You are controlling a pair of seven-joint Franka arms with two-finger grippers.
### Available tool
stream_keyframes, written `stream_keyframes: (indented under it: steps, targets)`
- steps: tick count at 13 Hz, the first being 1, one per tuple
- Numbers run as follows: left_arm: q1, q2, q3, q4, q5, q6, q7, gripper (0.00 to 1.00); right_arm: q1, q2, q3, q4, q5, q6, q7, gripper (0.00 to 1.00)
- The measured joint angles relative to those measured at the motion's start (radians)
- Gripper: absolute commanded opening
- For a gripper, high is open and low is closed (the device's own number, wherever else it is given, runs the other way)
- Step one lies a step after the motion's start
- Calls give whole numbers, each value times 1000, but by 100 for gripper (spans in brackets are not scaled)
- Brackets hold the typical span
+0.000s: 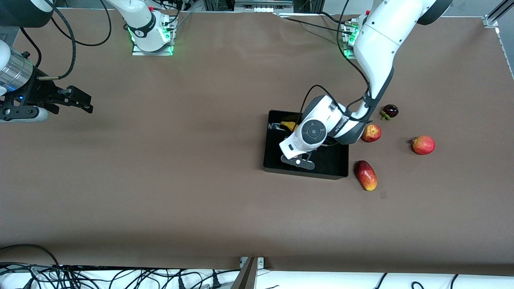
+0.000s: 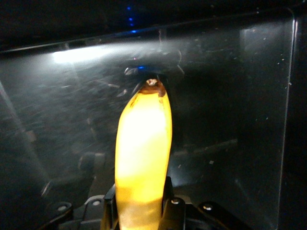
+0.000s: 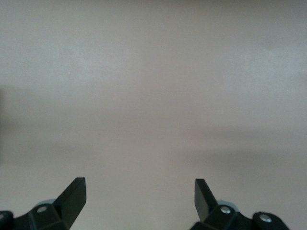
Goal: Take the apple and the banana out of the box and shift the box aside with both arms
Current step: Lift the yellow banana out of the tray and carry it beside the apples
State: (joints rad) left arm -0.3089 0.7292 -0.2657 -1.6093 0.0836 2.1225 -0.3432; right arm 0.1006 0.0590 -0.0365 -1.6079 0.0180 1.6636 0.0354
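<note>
Front view, bench: the brown bench (image 1: 160, 180) fills the frame; both arm bases stand along its top edge.
Front view, box: the shallow rectangular black plastic box (image 1: 333, 164) sits right of centre in the frame.
Front view, left arm: the white jointed left arm (image 1: 377, 52) comes down from the upper right and bends over the box, its wrist covering much of the inside.
Front view, banana: only a small yellow piece of the curved yellow banana (image 1: 289, 125) shows at the box's upper left corner, beside the wrist.
Front view, loose fruit: a small round red apple with yellow patches (image 1: 371, 133) lies just beside the box's right wall; a second round red fruit (image 1: 423, 145) lies farther right; an oblong red and yellow fruit (image 1: 366, 175) lies near the box's lower right corner; a small dark purple fruit (image 1: 390, 111) lies above the apple.
Front view, right hand: the black right hand (image 1: 78, 102) hangs over bare bench at the left edge, waiting.
Left wrist view, left hand: the left hand (image 2: 139, 208) at the bottom of the frame is clamped on the banana (image 2: 144, 158), which points up the middle over the box's glossy floor (image 2: 230, 96).
Right wrist view, right hand: the right hand (image 3: 139, 196) is spread wide and holds nothing, with plain bench (image 3: 153, 86) below.
</note>
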Motion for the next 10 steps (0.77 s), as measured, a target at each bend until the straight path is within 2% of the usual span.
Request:
stream_keyframes:
  steps: [6,8,10]
  targets:
    - [68,-195,2,27,0,-233,0,0,0,0,0,0,0,0,0,100]
    - [134,-234,6,68,0,-363,8,0,0,0,0,0,0,0,0,100]
    - [230,-245,18,91,1,-433,97,0,0,0,0,0,0,0,0,100]
